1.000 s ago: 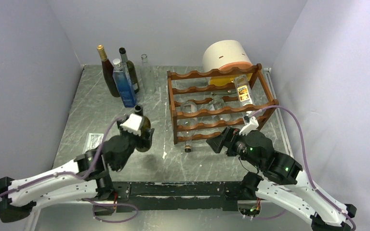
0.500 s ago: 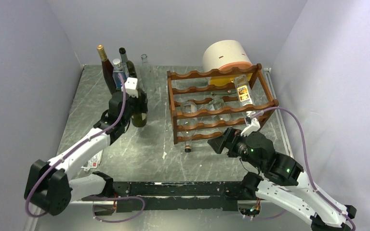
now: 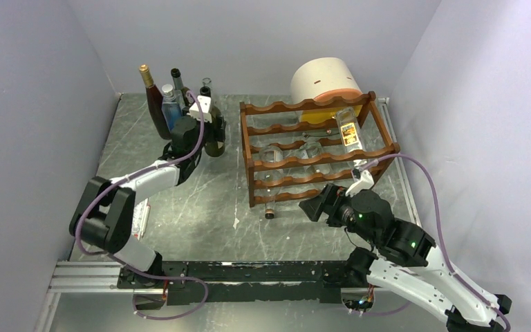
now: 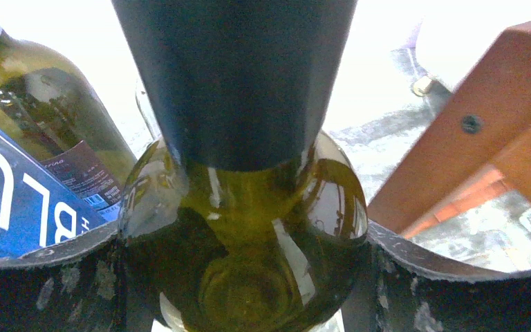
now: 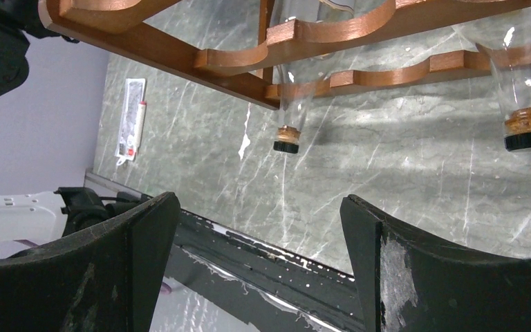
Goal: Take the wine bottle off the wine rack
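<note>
The reddish-brown wine rack (image 3: 297, 181) stands at the centre right of the table. It also shows in the left wrist view (image 4: 470, 138) and the right wrist view (image 5: 304, 34). My left gripper (image 3: 204, 129) is shut on a dark green wine bottle (image 3: 213, 142) and holds it upright, left of the rack, beside the back-left bottles. In the left wrist view the bottle (image 4: 242, 207) fills the gap between the fingers (image 4: 48, 283). I cannot tell if its base touches the table. My right gripper (image 3: 316, 206) is open and empty, high in front of the rack (image 5: 259, 256).
A brown bottle (image 3: 156, 104), a blue bottle (image 3: 171, 111) and a dark bottle (image 3: 178, 81) stand at the back left. Clear bottles (image 3: 269, 190) and an orange-labelled bottle (image 3: 348, 130) lie in the rack. A white-and-orange cylinder (image 3: 325, 79) sits behind it. A flat packet (image 3: 140, 216) lies at left.
My left arm has stretched out and carried the green bottle from the front middle of the table to the back left, beside the standing bottles. The right arm has hardly moved.
</note>
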Motion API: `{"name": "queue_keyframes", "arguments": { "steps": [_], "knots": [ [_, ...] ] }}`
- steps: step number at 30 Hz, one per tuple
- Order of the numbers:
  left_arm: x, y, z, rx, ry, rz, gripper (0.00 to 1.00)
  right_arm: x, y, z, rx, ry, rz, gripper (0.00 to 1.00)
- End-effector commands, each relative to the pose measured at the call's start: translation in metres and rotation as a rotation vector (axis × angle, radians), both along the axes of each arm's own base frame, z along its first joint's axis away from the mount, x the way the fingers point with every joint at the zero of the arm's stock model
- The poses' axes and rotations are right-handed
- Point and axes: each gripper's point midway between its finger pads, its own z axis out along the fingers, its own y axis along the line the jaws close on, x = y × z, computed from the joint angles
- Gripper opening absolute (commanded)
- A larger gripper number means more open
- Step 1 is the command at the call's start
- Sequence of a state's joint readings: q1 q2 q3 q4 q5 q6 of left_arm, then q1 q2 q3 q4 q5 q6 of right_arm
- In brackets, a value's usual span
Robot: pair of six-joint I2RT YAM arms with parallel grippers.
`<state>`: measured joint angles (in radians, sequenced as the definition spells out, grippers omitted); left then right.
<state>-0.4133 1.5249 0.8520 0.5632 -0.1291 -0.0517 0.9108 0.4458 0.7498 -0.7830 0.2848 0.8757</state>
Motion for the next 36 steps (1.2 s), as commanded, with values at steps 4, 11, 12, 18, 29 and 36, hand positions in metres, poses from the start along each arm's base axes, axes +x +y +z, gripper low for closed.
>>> {"name": "queue_keyframes", "arguments": {
  "steps": [4,11,12,18,29,36],
  "knots": [
    [0.028,0.000,0.063,-0.106,-0.275,-0.043,0.07,0.002,-0.011,0.008,0.008,-0.020,-0.050,0.91],
    [0.040,0.009,0.032,-0.075,-0.230,-0.015,0.07,0.002,-0.013,0.007,-0.009,-0.014,-0.056,0.91],
    [0.042,0.011,0.029,-0.079,-0.223,-0.010,0.07,0.003,-0.013,0.007,-0.009,-0.014,-0.055,0.91],
    [0.054,0.010,0.014,-0.074,-0.182,-0.051,0.07,0.002,-0.013,0.004,-0.015,-0.007,-0.056,0.91],
    [0.063,0.009,-0.007,-0.026,-0.126,-0.053,0.37,0.002,-0.014,0.001,-0.019,-0.008,-0.057,0.91],
    [0.057,0.010,0.000,-0.038,-0.119,-0.053,0.73,0.001,-0.014,0.001,-0.013,-0.011,-0.053,0.91]
  ]
}}
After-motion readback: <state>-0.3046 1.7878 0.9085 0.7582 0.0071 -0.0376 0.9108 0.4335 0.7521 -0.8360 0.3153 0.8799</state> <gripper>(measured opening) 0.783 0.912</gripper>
